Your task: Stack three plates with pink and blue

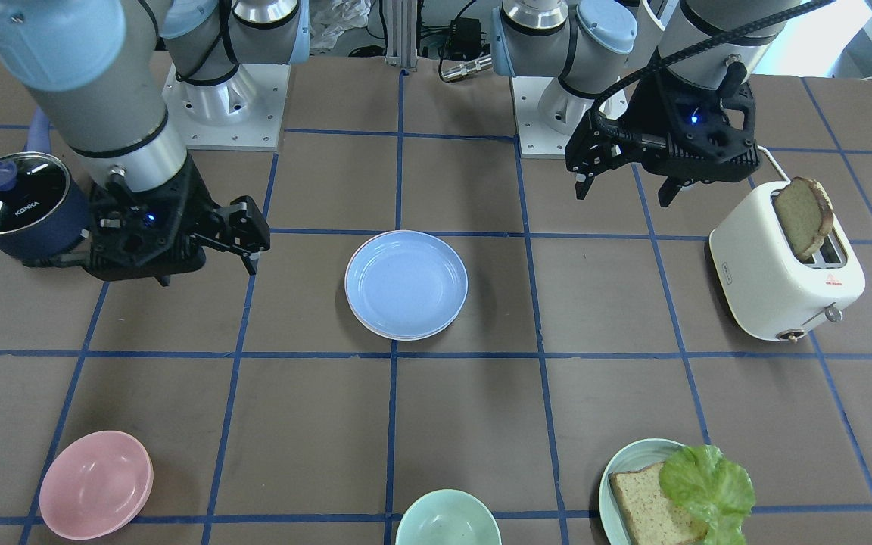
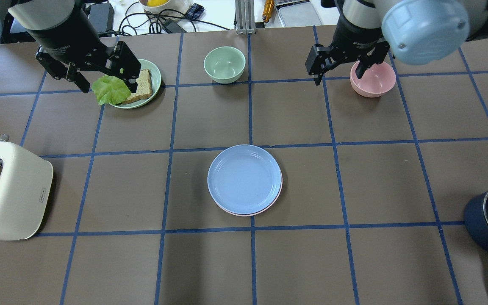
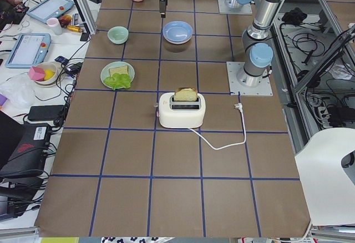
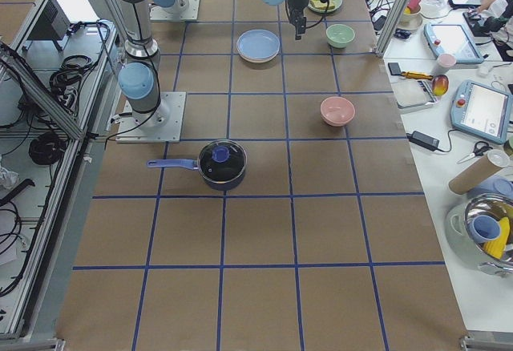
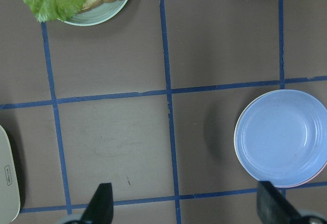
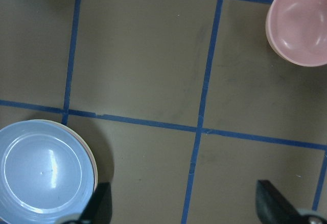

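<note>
Left gripper [image 5: 184, 185] (spread); plates [image 5: 281, 137] rightward, apart

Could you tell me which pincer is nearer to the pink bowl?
Right. The right pincer hangs above the table between the pink bowl and the plate stack. The left pincer is across the table, between the toaster and the plate stack.
</note>
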`<state>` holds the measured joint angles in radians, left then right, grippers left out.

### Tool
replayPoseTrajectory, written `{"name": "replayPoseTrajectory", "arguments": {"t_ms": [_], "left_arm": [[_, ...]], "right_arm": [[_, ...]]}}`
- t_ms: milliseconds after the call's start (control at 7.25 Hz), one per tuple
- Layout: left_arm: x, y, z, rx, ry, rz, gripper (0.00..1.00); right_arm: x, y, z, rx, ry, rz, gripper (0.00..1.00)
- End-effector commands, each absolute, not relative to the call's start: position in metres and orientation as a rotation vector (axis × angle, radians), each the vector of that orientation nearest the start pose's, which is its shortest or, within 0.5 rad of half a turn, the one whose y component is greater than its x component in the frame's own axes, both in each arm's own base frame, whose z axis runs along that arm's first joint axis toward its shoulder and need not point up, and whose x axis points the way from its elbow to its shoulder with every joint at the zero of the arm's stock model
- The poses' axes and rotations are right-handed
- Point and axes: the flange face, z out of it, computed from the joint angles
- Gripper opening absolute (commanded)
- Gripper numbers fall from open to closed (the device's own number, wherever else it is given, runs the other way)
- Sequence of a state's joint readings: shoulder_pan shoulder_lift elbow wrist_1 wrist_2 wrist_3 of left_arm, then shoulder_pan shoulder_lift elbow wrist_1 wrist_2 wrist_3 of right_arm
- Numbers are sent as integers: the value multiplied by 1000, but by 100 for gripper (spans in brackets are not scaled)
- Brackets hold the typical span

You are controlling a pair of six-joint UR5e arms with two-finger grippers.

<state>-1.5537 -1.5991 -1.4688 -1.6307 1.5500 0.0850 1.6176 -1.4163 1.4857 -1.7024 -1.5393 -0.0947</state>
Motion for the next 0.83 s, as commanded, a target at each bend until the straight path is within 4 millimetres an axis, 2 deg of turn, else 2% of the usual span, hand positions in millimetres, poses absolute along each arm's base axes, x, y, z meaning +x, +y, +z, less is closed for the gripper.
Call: {"name": "replayPoseTrajectory", "arguments": {"t_ms": [0, 276, 414, 690], "left_arm": [[-127, -506, 516, 109, 3158, -9, 100], [-128, -506, 516, 90, 3155, -8, 100], [-128, -506, 516, 87, 3156, -6, 100], [-128, -506, 516, 90, 3154, -8, 100]], "right_arm": [[152, -528, 498, -145, 3106, -82, 100], [170, -526, 525, -6, 3082, -106, 100], [171, -526, 520, -7, 3102, -16, 100], [170, -525, 517, -12, 3104, -9, 100]]}}
